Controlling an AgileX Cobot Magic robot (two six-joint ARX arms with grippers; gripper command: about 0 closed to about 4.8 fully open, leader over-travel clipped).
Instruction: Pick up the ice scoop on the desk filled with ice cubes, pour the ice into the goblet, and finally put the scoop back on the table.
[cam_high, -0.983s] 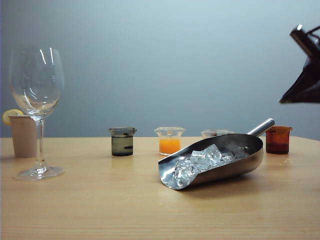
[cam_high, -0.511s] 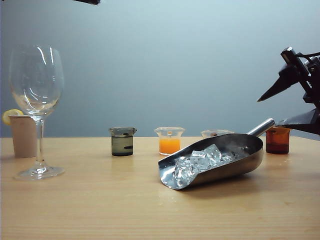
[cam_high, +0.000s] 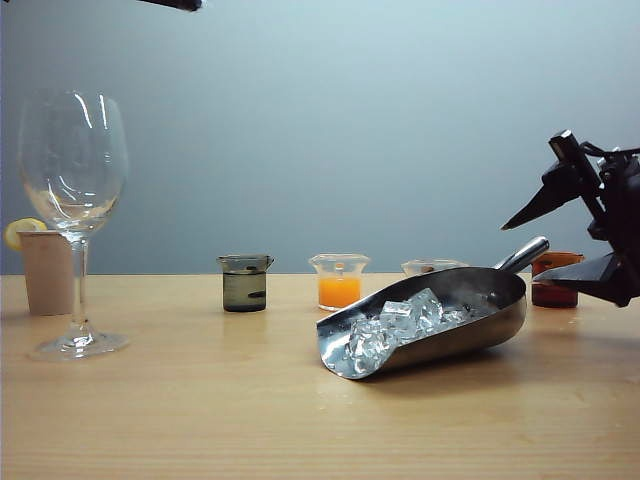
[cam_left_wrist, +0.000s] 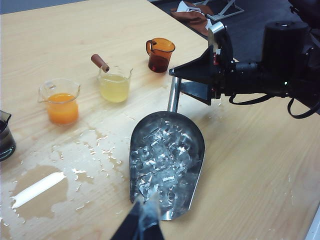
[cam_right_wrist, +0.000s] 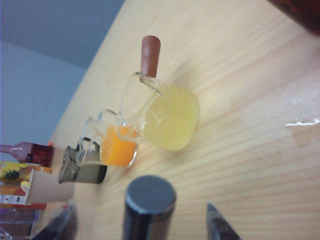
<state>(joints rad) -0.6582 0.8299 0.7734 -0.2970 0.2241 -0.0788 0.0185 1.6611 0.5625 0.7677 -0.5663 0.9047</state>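
The ice scoop (cam_high: 440, 322) lies on the desk (cam_high: 200, 420), its trough heaped with ice cubes (cam_high: 398, 326). Its handle (cam_high: 524, 253) points back right. My right gripper (cam_high: 521, 254) is open, one finger above and one below the handle's end, not closed on it. The right wrist view shows the handle's round end (cam_right_wrist: 150, 202) between the spread fingertips of that gripper (cam_right_wrist: 139, 209). The goblet (cam_high: 73, 190) stands upright at far left. My left gripper (cam_left_wrist: 144, 216) hangs shut, high up to the left of the scoop; only a dark sliver of the left arm (cam_high: 175, 4) shows in the exterior view.
Behind the scoop stand a dark beaker (cam_high: 245, 283), an orange beaker (cam_high: 339, 280), a pale-yellow beaker (cam_left_wrist: 114, 84) and an amber cup (cam_high: 556, 278). A paper cup (cam_high: 45, 270) stands behind the goblet. Spilled water (cam_left_wrist: 45, 185) lies on the desk beside the scoop.
My right gripper has opened and come down from the upper right to the handle's end. A sliver of the left arm has appeared at the top left.
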